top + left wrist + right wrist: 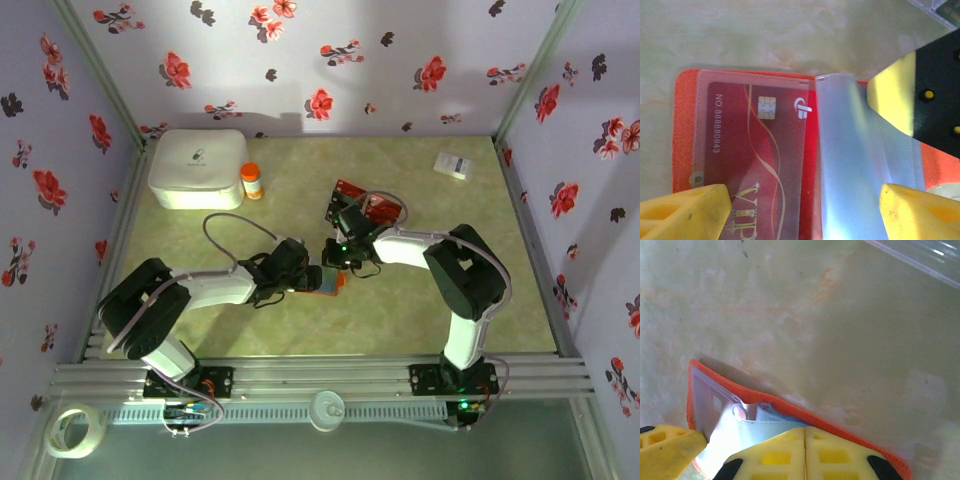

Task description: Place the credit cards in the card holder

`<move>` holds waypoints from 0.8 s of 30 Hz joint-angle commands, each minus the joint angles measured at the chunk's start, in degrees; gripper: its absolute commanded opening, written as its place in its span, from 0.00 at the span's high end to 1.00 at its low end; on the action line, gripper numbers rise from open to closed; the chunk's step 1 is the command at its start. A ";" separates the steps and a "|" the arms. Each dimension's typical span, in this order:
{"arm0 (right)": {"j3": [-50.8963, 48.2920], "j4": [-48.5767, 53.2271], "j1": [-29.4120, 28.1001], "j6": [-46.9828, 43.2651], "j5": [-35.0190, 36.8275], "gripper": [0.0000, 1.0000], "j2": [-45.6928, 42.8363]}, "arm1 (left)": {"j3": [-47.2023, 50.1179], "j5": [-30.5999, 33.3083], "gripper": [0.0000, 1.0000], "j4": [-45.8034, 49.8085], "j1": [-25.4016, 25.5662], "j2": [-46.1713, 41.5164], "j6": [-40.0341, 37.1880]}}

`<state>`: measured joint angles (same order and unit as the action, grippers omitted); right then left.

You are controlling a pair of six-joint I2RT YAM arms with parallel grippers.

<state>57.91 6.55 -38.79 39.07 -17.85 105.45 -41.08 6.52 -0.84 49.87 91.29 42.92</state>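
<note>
The card holder (332, 280) lies on the green table (400, 320), red cards (375, 208) behind it, an orange bottle (251, 181) farther back.

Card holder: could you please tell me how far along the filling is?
Done: one red card sits inside the open card holder. In hand: the right gripper is shut on a loose sleeve, and the left gripper is open above it. Left: more cards lie loose on the table.
</note>
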 commanded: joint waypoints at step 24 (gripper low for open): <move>-3.64 -1.85 0.20 4.67 0.56 0.53 -4.24 | 2.58 -1.15 0.42 3.65 -0.20 4.97 1.41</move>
<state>55.44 6.52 -38.72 42.09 -17.61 100.20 -41.10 7.99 -1.30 49.87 92.05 43.16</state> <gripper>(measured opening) 0.470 0.586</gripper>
